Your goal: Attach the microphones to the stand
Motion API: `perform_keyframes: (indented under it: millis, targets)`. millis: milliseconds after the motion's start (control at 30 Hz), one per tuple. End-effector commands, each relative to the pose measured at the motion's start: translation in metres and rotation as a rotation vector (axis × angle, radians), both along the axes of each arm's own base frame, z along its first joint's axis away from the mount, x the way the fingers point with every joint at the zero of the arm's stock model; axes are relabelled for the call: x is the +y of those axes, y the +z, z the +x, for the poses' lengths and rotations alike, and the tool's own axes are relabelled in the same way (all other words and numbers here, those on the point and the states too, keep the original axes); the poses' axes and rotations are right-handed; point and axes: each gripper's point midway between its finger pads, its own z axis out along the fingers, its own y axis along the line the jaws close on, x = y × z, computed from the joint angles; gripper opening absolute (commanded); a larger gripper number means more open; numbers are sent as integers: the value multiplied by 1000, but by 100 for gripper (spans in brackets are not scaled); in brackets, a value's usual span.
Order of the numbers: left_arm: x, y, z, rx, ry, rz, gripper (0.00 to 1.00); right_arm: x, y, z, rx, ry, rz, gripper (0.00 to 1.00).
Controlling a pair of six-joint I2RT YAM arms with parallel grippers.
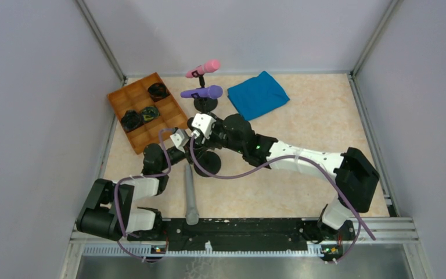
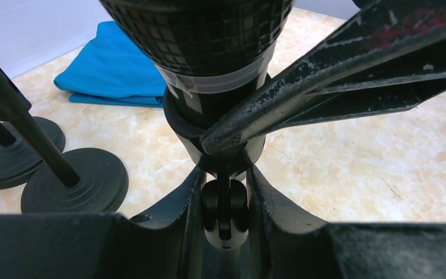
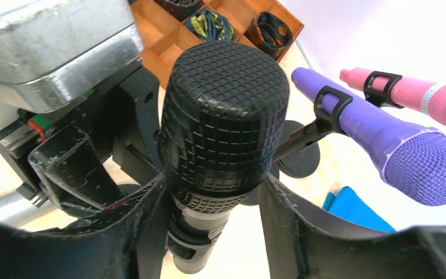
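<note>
My left gripper is clamped on the stand under the black microphone. My right gripper sits around that microphone, jaws slightly apart.

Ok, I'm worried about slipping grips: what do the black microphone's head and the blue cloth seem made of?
Black microphone: head looks like moulded hard plastic, semi-gloss; its grid is solid and glints, probably not open mesh. Blue cloth: soft fabric, matte; it lies folded with rounded, layered edges.
</note>
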Motion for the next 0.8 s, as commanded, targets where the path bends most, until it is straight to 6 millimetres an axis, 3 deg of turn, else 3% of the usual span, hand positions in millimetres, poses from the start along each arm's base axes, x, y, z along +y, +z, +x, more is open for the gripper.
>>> perform_keyframes:
  millis: [0, 167, 433, 600, 767]
  targets:
    - [-3, 1, -4, -36, -45, 16, 0, -31, -34, 5, 85, -79, -151, 59]
    - [-3, 1, -4, -35, -47, 16, 0, -25, 7, -3, 60, -59, -21, 66]
    - [-3, 2, -3, -31, -35, 0, 0, -56, 64, -26, 12, -64, 182, 67]
    - [2, 14, 3, -54, 21, -44, 0, -92, 71, -42, 2, -110, 269, 67]
    - [-8, 34, 6, -80, 4, -117, 0, -123, 55, -49, 4, -177, 268, 67]
